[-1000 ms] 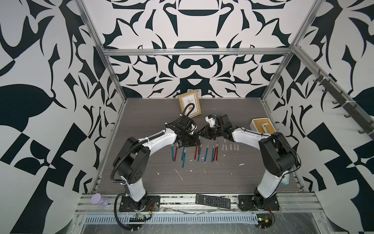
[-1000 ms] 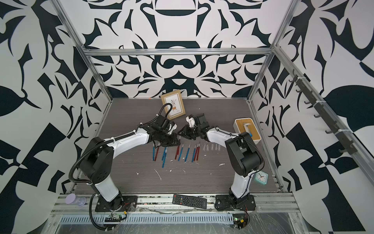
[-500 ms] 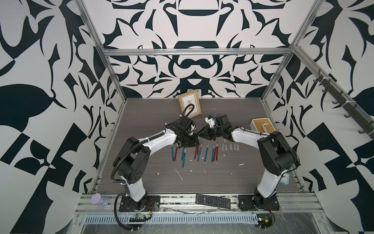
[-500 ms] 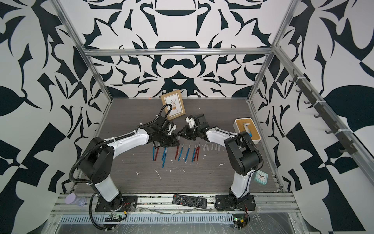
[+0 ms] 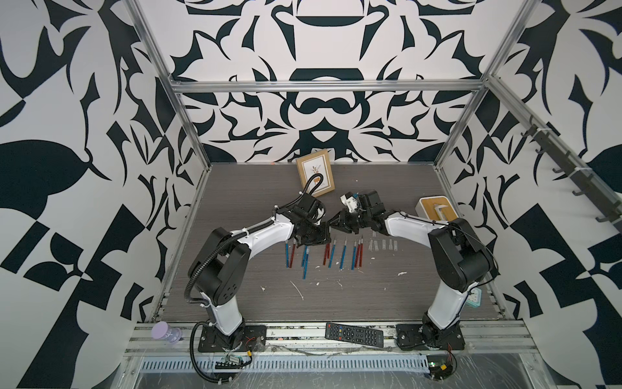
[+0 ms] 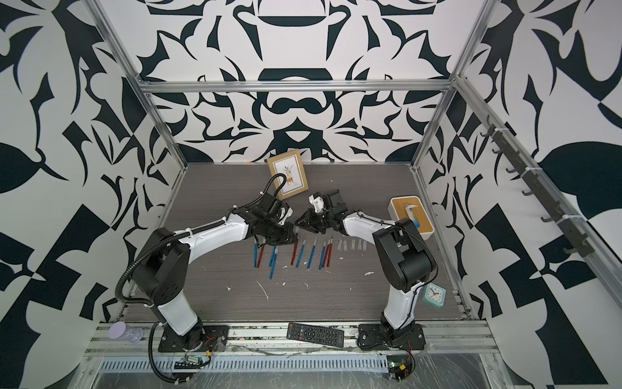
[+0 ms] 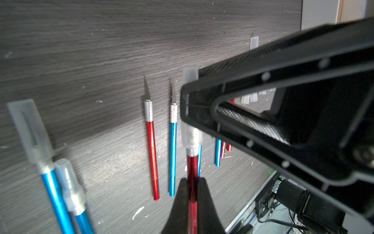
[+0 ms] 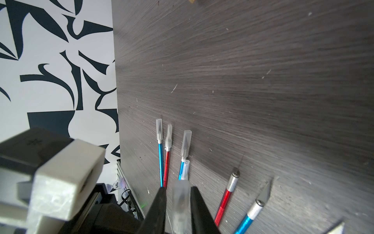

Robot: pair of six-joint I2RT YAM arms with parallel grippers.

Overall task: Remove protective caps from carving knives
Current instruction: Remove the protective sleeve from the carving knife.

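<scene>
Left wrist view: left gripper (image 7: 192, 181) clamps red knife (image 7: 192, 164), cap (image 7: 191, 138) pointing straight ahead; right gripper (image 8: 178, 192) straddles cap crosswise, grip unclear.

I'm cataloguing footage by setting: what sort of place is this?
Most likely a robot test cell in a lab: an aluminium frame boxes in the table, black-and-white patterned panels line the walls, and the left arm and right arm are bolted to a front rail.

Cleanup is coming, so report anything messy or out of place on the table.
White flecks litter the table's front. One blue knife sticks out of the row toward the front. The picture frame sits askew at the back.
</scene>
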